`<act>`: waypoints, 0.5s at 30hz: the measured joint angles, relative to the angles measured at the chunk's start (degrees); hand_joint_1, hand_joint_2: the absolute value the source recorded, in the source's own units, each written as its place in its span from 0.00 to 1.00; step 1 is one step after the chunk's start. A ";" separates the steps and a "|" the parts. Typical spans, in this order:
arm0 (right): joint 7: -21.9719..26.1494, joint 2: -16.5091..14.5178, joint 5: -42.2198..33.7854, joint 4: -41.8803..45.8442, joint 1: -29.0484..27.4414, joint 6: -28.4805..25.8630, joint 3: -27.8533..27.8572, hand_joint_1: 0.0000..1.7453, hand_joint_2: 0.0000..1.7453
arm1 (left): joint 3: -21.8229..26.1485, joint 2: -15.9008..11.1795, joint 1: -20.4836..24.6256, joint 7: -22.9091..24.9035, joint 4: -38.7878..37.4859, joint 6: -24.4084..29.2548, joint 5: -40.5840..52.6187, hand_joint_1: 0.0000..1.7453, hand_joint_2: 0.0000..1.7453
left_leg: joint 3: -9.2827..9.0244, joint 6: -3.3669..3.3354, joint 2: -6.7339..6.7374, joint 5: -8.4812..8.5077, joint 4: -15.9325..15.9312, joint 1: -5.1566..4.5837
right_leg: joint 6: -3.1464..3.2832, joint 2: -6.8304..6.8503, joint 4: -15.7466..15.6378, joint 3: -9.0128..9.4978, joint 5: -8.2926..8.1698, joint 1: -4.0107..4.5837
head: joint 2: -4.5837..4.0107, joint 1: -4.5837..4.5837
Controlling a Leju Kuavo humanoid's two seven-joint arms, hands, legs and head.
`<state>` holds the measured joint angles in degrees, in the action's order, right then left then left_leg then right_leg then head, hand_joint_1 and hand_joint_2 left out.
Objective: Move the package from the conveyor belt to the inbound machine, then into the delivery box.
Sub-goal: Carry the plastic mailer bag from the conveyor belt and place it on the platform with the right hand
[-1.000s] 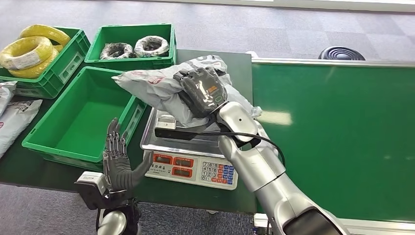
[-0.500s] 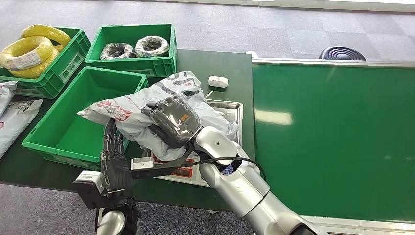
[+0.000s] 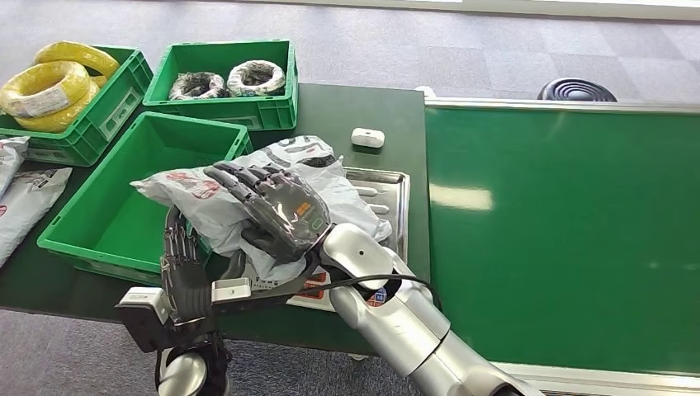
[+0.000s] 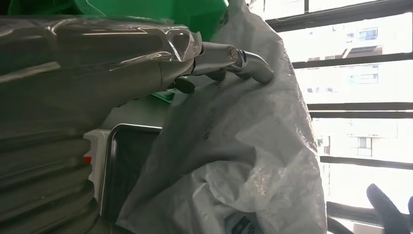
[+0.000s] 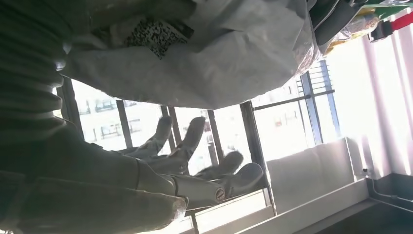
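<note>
Package (image 3: 285,177), grey poly bag: off the conveyor belt (image 3: 561,231), above the scale's tray (image 3: 388,186) at the empty green delivery box (image 3: 124,206) rim, right hand (image 3: 276,206) fingers spread over it, left hand (image 3: 183,268) upright and touching beneath; drop into box outstanding.

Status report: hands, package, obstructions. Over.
Right robot hand spread atop package. Left robot hand open, touching its near side. Package straddles scale tray and green bin rim.
</note>
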<state>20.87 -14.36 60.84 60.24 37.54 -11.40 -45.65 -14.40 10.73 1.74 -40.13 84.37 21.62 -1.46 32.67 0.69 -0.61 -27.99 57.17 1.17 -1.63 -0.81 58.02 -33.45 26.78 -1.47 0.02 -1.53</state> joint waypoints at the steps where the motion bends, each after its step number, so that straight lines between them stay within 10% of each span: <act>1: -0.12 0.00 0.10 0.06 -0.03 -0.04 -0.04 0.00 1.00 | 0.09 0.00 -0.07 0.00 0.01 0.03 0.00 0.00 1.00 | 0.00 0.00 0.00 0.00 0.00 0.00 | 0.00 0.00 0.00 0.00 0.00 0.00 | 0.00 0.00; 9: -0.94 0.13 0.85 0.80 -0.31 -0.37 -0.12 0.00 1.00 | 0.35 0.00 -0.57 0.00 0.04 0.15 0.00 0.00 1.00 | 0.00 0.00 0.00 0.00 0.00 0.00 | 0.00 0.00 0.00 0.00 0.00 0.00 | 0.00 -0.01; 13: -2.78 1.21 1.38 3.52 -0.78 -2.56 1.70 0.00 0.00 | 1.05 0.03 -1.50 0.00 0.51 0.03 0.25 0.00 1.00 | -0.01 0.00 0.01 0.00 0.00 0.00 | 0.00 0.00 0.00 0.00 0.00 0.00 | 0.00 -0.02; 15: -3.21 1.45 1.89 4.05 -0.84 -2.69 2.15 0.00 0.00 | 1.16 0.08 -1.59 0.00 0.52 -0.10 0.30 0.00 1.00 | -0.01 0.00 0.00 0.00 0.00 0.00 | 0.00 0.00 0.00 0.00 0.00 0.00 | 0.00 -0.01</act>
<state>17.66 -12.91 62.73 64.29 36.70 -14.09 -43.50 -13.23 10.81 0.16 -40.13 84.89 21.51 -1.16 32.66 0.69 -0.61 -27.99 57.17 1.17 -1.63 -0.80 58.02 -33.45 26.78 -1.47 0.02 -1.54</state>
